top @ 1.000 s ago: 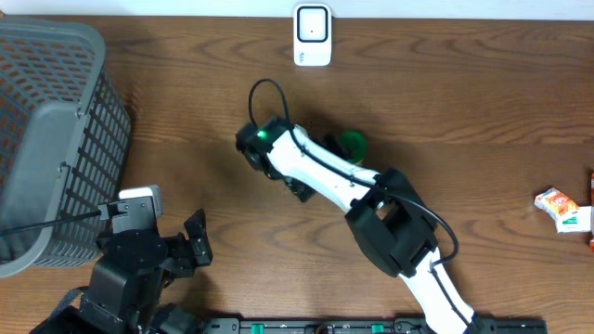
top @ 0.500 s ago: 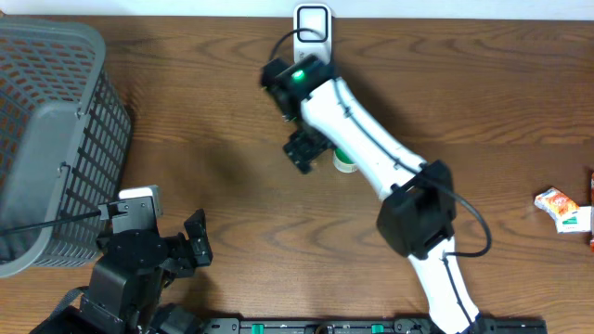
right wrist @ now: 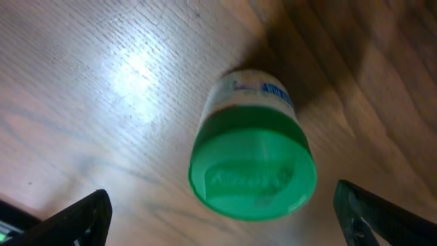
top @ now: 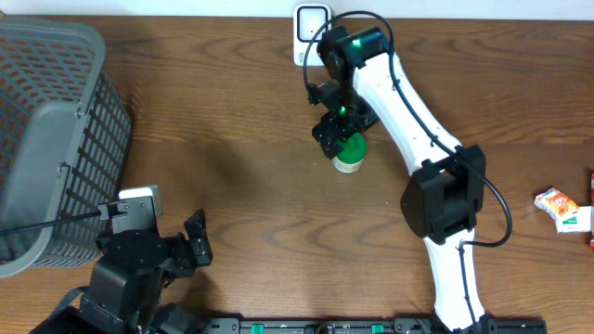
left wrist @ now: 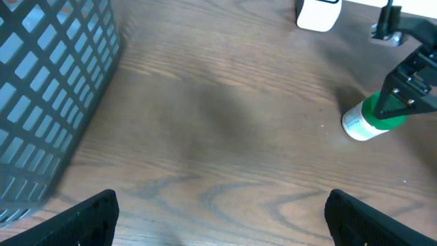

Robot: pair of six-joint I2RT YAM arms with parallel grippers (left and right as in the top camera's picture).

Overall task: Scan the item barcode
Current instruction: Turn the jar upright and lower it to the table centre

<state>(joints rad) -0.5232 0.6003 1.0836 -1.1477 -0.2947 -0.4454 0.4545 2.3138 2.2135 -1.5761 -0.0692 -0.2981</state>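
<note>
Jaws first: the right jaws hang spread wide just over the small white jar with a green lid (top: 349, 158), near the top centre of the overhead view, and they grip nothing. In the right wrist view their two tips sit at the lower corners, with the jar between them and clear of both. Its green lid faces that camera, the white, blue-printed body behind it. The jar rests on the brown wooden counter (top: 232, 139), standing upright. A white box-shaped scanner (top: 312, 35) stands at the top edge, just up and left of the jar. At the lower left the left jaws are also wide open and empty. A grey mesh basket (top: 46, 139) fills the upper left, and an orange and white packet (top: 560, 206) lies at the right edge
</note>
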